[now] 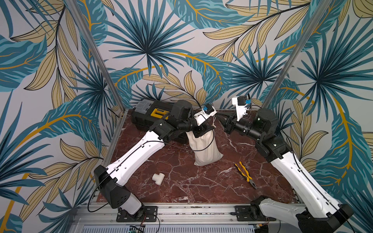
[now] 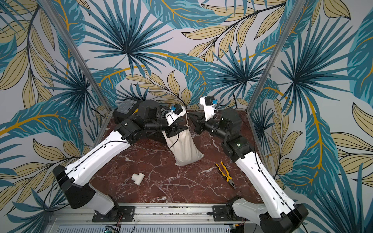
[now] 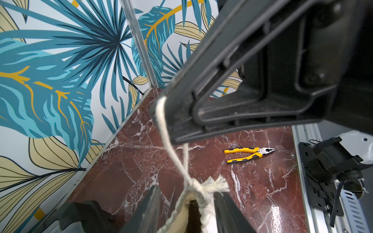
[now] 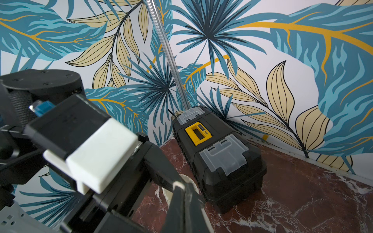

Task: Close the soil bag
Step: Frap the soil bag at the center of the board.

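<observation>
The soil bag [image 1: 203, 149] is a cream cloth sack standing upright mid-table in both top views. My left gripper [image 3: 187, 190] straddles its gathered neck. Its jaws stand apart: one finger touches the cloth and the other shows a gap. In the left wrist view a dark slit remains in the bag's mouth [image 3: 183, 213], just under the knot. A thin cord [image 3: 165, 129] runs taut from that knot up to my right gripper [image 4: 179, 186], which is shut on it. In a top view the right gripper [image 1: 217, 114] hangs just above and right of the neck.
A black toolbox [image 1: 149, 117] with a yellow latch lies at the back left, close behind the bag. Yellow-handled pliers [image 1: 245, 174] lie front right on the red marble. A white pipe tee [image 1: 158, 178] lies front left. Patterned walls and metal posts enclose the table.
</observation>
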Controlling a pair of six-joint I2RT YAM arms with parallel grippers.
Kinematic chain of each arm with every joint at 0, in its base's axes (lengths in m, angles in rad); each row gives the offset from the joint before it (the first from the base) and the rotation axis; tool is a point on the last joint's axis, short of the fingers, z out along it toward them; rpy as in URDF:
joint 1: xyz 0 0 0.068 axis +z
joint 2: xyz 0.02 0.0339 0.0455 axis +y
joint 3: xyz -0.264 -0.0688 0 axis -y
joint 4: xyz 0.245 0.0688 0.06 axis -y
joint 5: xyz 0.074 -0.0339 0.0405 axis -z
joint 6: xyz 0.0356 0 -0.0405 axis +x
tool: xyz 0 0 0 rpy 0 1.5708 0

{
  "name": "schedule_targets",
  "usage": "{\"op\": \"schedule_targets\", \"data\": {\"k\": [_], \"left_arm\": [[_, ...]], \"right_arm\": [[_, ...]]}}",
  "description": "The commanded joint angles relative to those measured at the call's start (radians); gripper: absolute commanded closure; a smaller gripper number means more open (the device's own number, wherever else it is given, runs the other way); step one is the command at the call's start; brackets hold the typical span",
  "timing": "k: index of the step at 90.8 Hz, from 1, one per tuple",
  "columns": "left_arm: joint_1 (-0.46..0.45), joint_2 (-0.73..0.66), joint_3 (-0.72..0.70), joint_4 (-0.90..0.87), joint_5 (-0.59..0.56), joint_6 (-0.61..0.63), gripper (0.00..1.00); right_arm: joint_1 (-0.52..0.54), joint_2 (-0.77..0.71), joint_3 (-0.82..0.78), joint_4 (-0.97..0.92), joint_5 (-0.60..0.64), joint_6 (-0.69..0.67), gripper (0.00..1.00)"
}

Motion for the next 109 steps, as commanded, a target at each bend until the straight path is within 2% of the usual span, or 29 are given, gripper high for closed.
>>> {"op": "schedule_targets", "data": {"k": [1, 41, 54, 109], "left_arm": [[-0.002, 0.028, 0.044, 0.016, 0.048, 0.026, 0.54], [0.0, 0.097, 0.096, 0.003, 0.063, 0.056, 0.76], [0.0, 0.101, 0.096, 0.004, 0.059, 0.062, 0.88], [-0.002, 0.123, 0.112, -0.128, 0.023, 0.115, 0.92]], "right_arm": [[0.0, -0.015, 0.048, 0.062, -0.012, -0.006, 1.0], [0.0, -0.019, 0.059, 0.048, 0.005, -0.016, 1.0], [0.0, -0.018, 0.062, 0.045, 0.012, -0.018, 1.0], [-0.001, -0.037, 0.076, 0.061, 0.05, -0.008, 1.0]]}}
